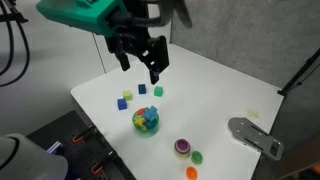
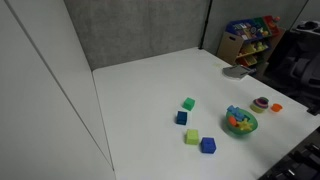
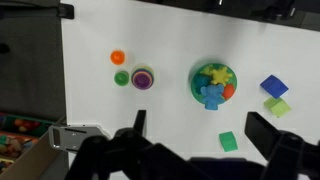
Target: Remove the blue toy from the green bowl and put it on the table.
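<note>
The green bowl (image 3: 196, 75) stands on the white table (image 3: 160, 40) and holds several coloured toys. The blue toy (image 3: 212, 95) lies on top at the bowl's far side. The bowl also shows in both exterior views (image 1: 146, 121) (image 2: 240, 123). My gripper (image 3: 200, 135) (image 1: 140, 58) is open and empty, well above the table. In the wrist view its fingers stand wide apart below the bowl. The gripper is out of view in the exterior view with the toy shelf.
Loose cubes lie near the bowl: a green cube (image 3: 228, 141), a blue cube (image 3: 274, 86) and a light-green cube (image 3: 277, 106). A purple-topped piece (image 3: 143, 78), a green disc (image 3: 122, 78) and an orange piece (image 3: 118, 58) sit further off. A grey metal part (image 1: 255, 136) lies at the table's edge.
</note>
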Tool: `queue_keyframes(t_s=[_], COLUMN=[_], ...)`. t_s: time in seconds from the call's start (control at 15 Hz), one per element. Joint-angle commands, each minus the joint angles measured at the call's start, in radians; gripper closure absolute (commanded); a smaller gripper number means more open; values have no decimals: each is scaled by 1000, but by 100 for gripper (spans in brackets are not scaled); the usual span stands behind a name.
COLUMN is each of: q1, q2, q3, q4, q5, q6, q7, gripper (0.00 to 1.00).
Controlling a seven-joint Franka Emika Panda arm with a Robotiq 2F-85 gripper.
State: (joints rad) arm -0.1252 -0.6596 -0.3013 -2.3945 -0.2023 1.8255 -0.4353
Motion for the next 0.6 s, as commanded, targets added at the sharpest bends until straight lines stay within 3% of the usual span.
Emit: queue_keyframes(t_s=[0.0,0.53], q1=[-2,29], q2=[0,92], q3=[2,19], q4=[3,27], q5=[2,53], q6=[-2,49], q7=[-1,34], gripper=[0,0])
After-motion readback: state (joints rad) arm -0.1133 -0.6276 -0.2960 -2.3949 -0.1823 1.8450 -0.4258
